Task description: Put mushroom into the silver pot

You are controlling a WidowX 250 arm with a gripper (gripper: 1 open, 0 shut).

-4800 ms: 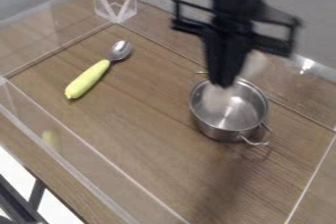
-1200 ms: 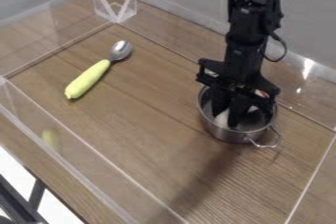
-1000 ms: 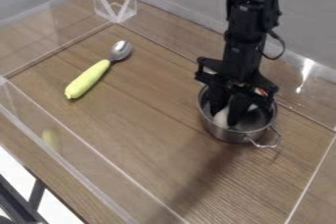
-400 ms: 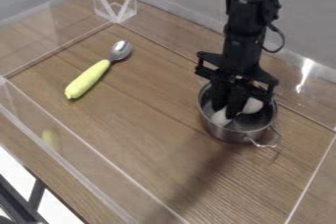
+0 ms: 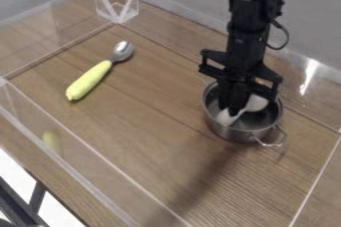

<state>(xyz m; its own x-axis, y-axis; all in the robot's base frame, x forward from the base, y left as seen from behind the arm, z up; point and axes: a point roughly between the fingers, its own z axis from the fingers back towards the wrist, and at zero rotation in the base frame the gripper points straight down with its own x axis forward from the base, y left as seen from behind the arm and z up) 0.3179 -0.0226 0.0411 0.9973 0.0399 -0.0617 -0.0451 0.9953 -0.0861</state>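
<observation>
The silver pot (image 5: 224, 129) stands right of the table's middle, a loop handle (image 5: 273, 139) at its front right. My black gripper (image 5: 240, 108) points straight down into it, its fingers drawn together, shut. A cream-white piece, the mushroom (image 5: 236, 119), lies inside the pot just under and beside the fingertips. The fingers cover part of it, and I cannot tell whether they touch it. Its cap shows in part, right of the fingers.
A silver spoon with a yellow corn-like handle lies on the wooden table at the left. A clear plastic stand (image 5: 118, 7) sits at the back left. Low transparent walls (image 5: 80, 161) edge the table.
The fingers, spread apart inside the pot a second ago, have closed together. The hand has stayed over the pot, which has shifted a little to the right.
</observation>
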